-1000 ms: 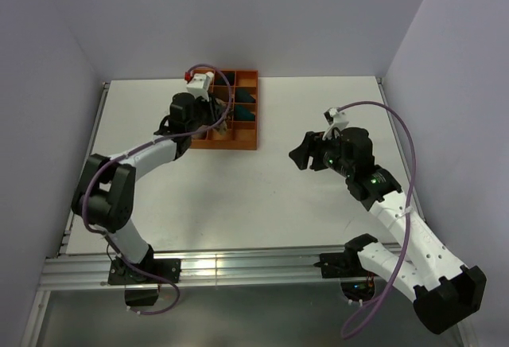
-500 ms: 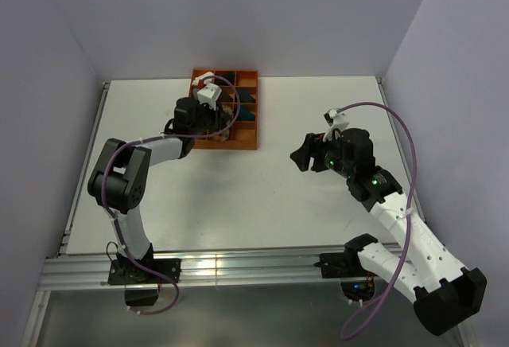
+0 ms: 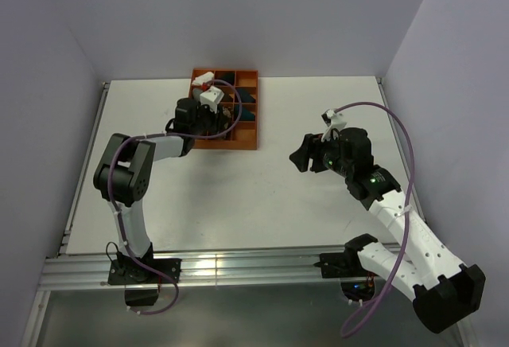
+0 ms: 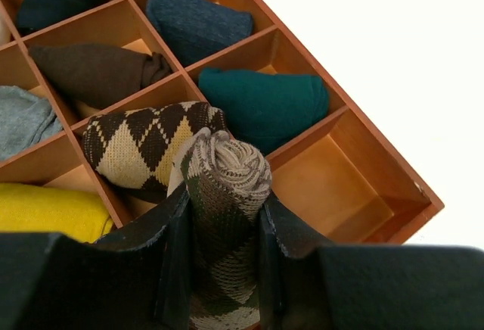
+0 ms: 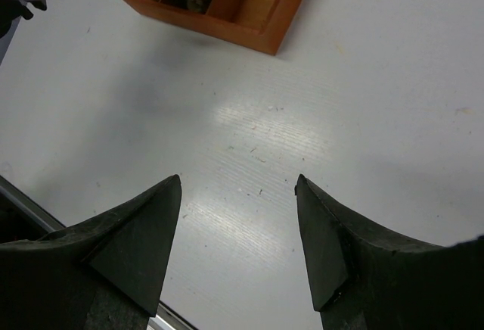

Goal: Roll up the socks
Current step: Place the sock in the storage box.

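I'm seeing the rolled socks [image 4: 227, 182] sitting squeezed between the left gripper's [image 4: 224, 210] two fingers [image 4: 172, 258]. The roll's spiral end is poking out past the fingertips and hanging over a middle compartment of the orange tray [image 4: 363, 165]. An argyle fold [image 4: 140, 144] is lying in that compartment, touching the roll; I can't tell whether it's the same bundle. A teal bundle [image 4: 265, 103] is filling the next cell. The right gripper [image 5: 238, 186] is hovering above the white table [image 5: 378, 80], fingers spread and holding nothing, well apart from the tray.
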Action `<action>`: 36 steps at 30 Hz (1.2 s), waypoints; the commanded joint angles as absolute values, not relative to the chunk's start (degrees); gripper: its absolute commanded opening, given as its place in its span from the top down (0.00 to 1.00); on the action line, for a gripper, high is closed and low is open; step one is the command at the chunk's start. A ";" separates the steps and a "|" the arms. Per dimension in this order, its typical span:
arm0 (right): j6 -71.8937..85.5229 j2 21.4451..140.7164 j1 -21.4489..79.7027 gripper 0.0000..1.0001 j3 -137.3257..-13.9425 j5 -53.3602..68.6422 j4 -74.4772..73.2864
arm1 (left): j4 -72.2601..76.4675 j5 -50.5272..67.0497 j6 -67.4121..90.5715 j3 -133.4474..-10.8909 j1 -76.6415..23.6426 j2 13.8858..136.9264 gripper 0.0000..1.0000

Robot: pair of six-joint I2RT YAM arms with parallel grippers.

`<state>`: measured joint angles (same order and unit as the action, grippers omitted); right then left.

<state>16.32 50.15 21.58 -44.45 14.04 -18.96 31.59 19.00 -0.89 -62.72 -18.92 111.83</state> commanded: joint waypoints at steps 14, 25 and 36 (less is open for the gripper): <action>14.24 49.92 21.09 0.31 -43.68 14.15 -18.19 | 13.54 25.32 -4.48 -74.09 -18.37 113.20 1.00; 14.33 48.69 21.09 0.32 -42.80 14.68 -17.67 | 1.86 20.31 -9.40 -79.19 -18.28 114.08 1.00; 14.06 48.25 21.09 0.32 -42.54 14.33 -17.67 | -10.19 21.45 -18.63 -84.19 -18.37 118.03 1.00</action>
<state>15.29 49.56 21.54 -42.70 14.44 -18.90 -3.38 22.65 -14.15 -82.08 -18.52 116.05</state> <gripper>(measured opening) 0.680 0.345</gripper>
